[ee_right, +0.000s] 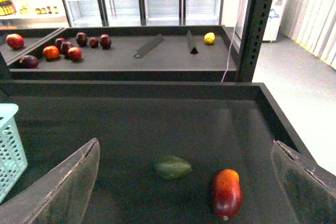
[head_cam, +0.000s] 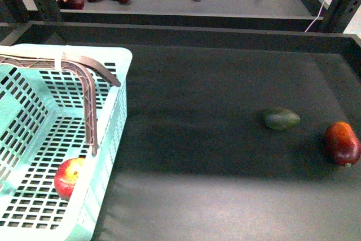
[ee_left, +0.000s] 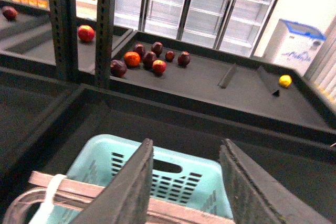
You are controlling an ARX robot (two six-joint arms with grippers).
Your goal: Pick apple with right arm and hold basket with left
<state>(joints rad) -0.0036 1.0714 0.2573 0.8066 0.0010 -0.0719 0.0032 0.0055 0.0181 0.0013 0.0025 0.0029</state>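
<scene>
basket (head_cam: pixel 121 105) cut off by the front view's left and lower edges, apple (head_cam: pixel 69 176) partly hidden behind the basket wall, neither arm seen in the front view

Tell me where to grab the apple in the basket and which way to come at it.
Come from above: the apple lies on the basket floor, close against the right-hand wall, so a sideways approach looks blocked. Probably close the right gripper across its round middle, with the fingers lined up along that wall, and stay clear of the handle leaning nearby.
</scene>
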